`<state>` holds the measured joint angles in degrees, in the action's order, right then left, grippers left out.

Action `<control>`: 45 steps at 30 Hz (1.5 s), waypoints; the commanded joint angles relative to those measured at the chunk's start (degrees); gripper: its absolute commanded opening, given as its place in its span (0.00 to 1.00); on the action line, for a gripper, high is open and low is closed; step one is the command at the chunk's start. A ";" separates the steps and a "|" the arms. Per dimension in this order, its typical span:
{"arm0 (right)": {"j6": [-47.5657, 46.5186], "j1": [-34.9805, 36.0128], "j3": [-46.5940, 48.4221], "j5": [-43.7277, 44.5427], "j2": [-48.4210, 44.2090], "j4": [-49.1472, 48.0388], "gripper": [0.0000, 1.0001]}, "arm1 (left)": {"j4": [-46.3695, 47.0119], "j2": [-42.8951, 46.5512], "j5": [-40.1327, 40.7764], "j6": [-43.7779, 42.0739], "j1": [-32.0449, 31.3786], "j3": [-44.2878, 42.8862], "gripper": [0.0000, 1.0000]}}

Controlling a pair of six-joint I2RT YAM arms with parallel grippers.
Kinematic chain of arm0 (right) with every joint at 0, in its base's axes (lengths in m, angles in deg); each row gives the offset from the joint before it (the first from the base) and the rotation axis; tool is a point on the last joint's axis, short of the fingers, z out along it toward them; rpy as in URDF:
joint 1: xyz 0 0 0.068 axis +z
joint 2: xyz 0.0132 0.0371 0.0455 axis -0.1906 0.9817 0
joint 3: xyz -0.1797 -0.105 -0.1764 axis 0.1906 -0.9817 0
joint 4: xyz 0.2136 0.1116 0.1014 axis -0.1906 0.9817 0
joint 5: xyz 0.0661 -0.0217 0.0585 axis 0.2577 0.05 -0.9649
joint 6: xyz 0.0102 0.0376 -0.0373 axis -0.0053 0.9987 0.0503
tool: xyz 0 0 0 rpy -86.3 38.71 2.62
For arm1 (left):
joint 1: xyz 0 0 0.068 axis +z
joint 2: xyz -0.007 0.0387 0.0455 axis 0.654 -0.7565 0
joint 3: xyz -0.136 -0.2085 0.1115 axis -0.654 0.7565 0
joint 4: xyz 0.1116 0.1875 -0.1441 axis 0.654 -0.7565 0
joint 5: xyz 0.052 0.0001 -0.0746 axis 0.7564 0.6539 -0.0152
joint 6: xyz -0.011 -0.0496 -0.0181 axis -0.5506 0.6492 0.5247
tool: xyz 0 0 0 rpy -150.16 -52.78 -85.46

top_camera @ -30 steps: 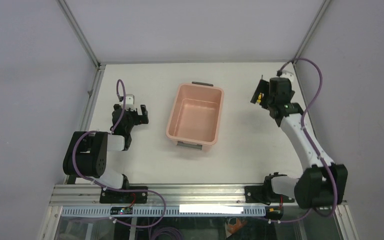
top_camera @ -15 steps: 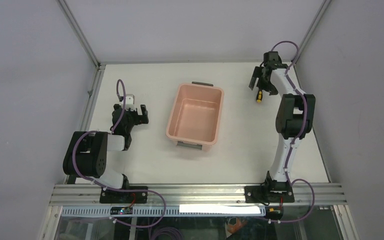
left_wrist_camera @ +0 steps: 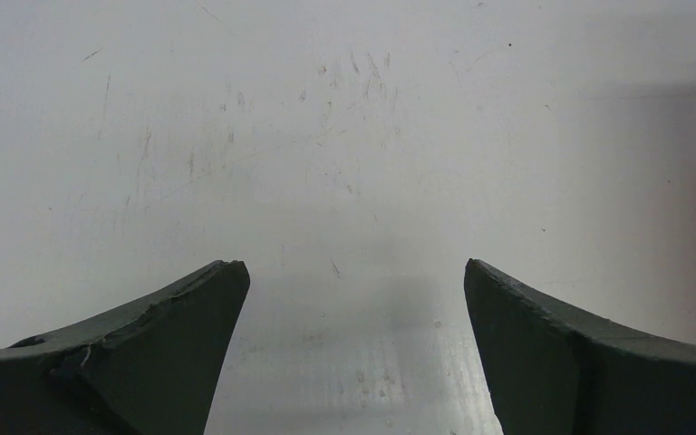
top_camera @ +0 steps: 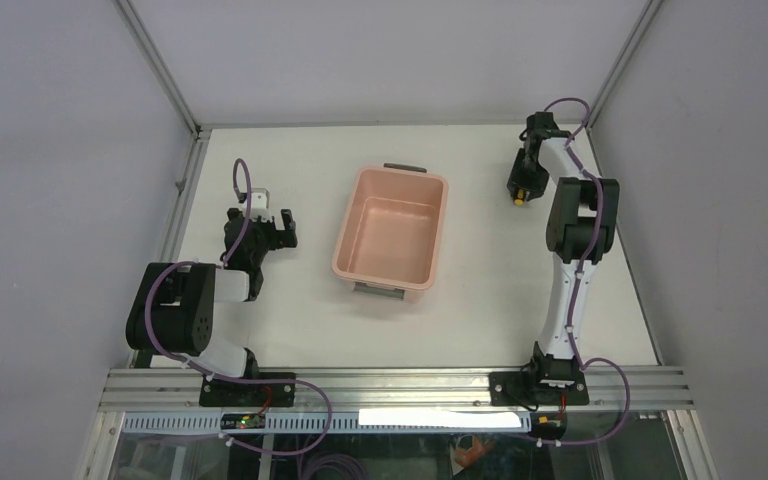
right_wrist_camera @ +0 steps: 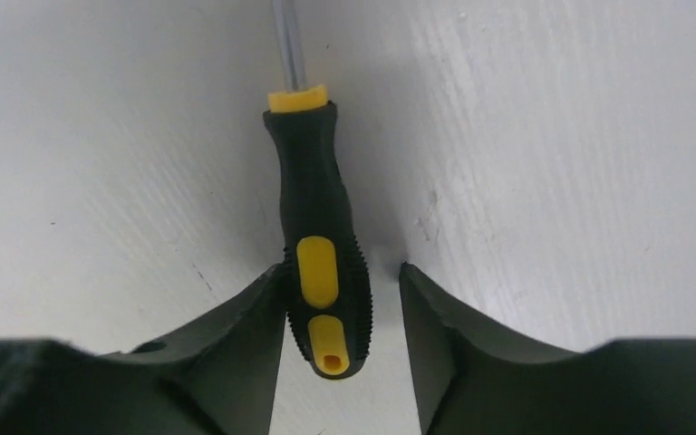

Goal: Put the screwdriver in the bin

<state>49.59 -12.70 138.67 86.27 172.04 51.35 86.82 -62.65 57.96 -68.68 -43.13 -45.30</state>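
Note:
The screwdriver [right_wrist_camera: 322, 263], black handle with yellow inserts, lies on the white table at the far right [top_camera: 519, 196], its shaft pointing away in the right wrist view. My right gripper [right_wrist_camera: 341, 269] straddles the butt of the handle. The left finger touches the handle, while a narrow gap remains on the right side, so the gripper is still open. From above, the right gripper [top_camera: 522, 185] points down over the tool. The salmon-pink bin [top_camera: 348, 225] stands at the table's middle with nothing in it. My left gripper [top_camera: 280, 230] rests open left of the bin, over bare table [left_wrist_camera: 355, 265].
Metal frame posts and grey walls close in the table at the back and sides. The right arm's elbow [top_camera: 580, 215] stands tall just near of the screwdriver. Grey handles sit on the bin's short ends [top_camera: 403, 167].
The right arm has stretched toward the far right corner and lowered its gripper over the screwdriver. Its jaws have narrowed round the handle. The left arm has stayed still.

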 commanded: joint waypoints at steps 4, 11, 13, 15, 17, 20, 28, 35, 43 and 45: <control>0.24 -1.89 3.12 -3.13 1.06 1.72 0.12 | 1.52 1.25 -0.50 0.93 -0.37 -0.28 0.99; -3.64 -1.65 6.12 0.59 -7.16 7.08 0.00 | 1.52 1.24 -0.50 0.93 -0.35 -0.28 0.99; -4.09 -1.42 4.80 1.52 -11.84 8.35 0.00 | 1.52 1.28 -0.51 0.93 -0.40 -0.28 0.99; -3.29 -0.86 4.29 2.42 -14.96 10.23 0.00 | 1.52 1.26 -0.50 0.93 -0.35 -0.28 0.99; -2.37 0.28 3.33 3.46 -19.66 11.41 0.00 | 1.52 1.26 -0.50 0.93 -0.35 -0.28 0.99; 0.05 3.09 3.30 4.61 -25.37 13.52 0.00 | 1.54 1.24 -0.50 0.93 -0.36 -0.28 0.99; 5.97 18.69 3.83 8.30 -34.58 14.18 0.04 | 1.52 1.27 -0.50 0.93 -0.36 -0.28 0.99; 9.61 38.78 1.50 14.40 -38.03 6.66 0.05 | 1.52 1.26 -0.51 0.93 -0.36 -0.28 0.99; 15.96 51.96 -15.87 22.80 -37.85 -7.07 0.03 | 1.52 1.24 -0.55 0.93 -0.40 -0.28 0.99; 16.81 54.46 -18.81 24.21 -37.23 -8.99 0.03 | 1.52 1.31 -0.53 0.93 -0.38 -0.28 0.99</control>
<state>62.07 38.40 124.38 103.83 136.17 50.97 86.82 -62.65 57.96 -68.68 -43.13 -45.30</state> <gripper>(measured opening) 0.336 0.992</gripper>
